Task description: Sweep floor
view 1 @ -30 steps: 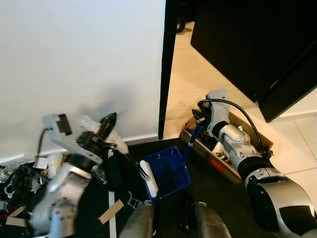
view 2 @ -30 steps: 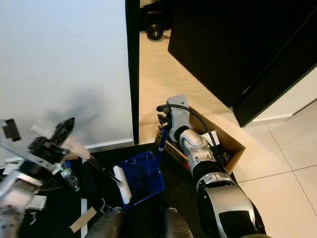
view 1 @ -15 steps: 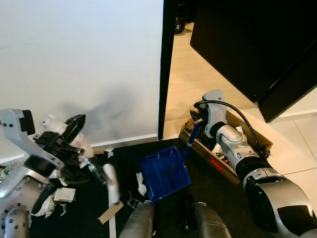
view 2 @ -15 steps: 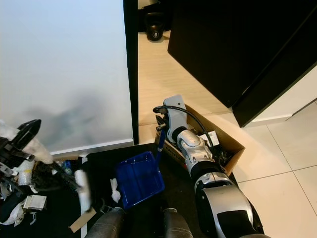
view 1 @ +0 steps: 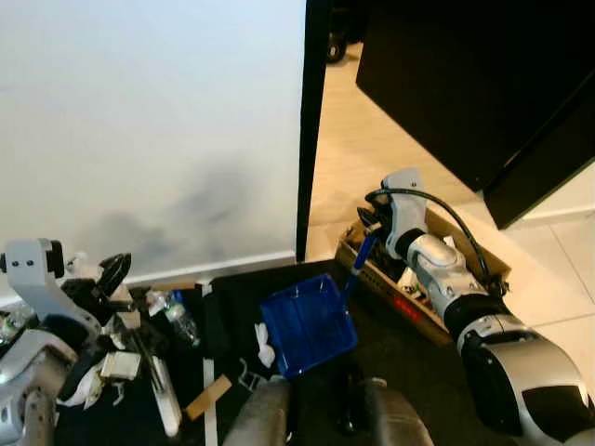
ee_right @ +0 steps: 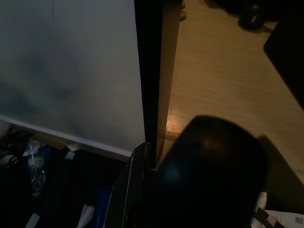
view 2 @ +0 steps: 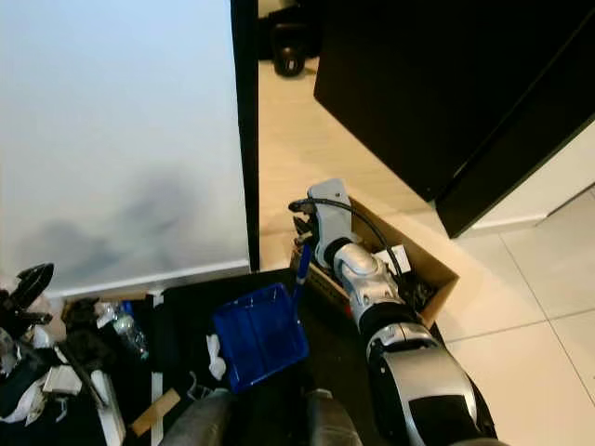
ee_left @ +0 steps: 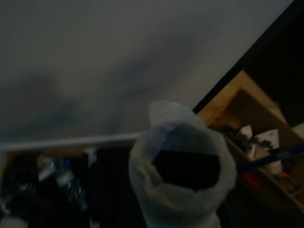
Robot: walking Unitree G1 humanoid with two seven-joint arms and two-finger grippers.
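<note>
Two tools are in use on the dark floor [view 1: 400,353]: the right end effector [view 1: 372,223] is closed on the blue handle [view 1: 359,260] of a blue dustpan [view 1: 309,322], which sits tilted by the doorway with a white scrap [view 1: 264,337] at its edge. The left end effector [view 1: 110,279] grips a brush [view 1: 164,400] with a pale head, low at the left among bottles [view 1: 177,318] and litter.

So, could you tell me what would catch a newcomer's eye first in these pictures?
Probably the bright blue dustpan on the dark mat, its handle held up by the right gripper beside an open cardboard box. Next, the pile of litter by the white wall on the robot's left, where the left gripper holds a brush.
</note>
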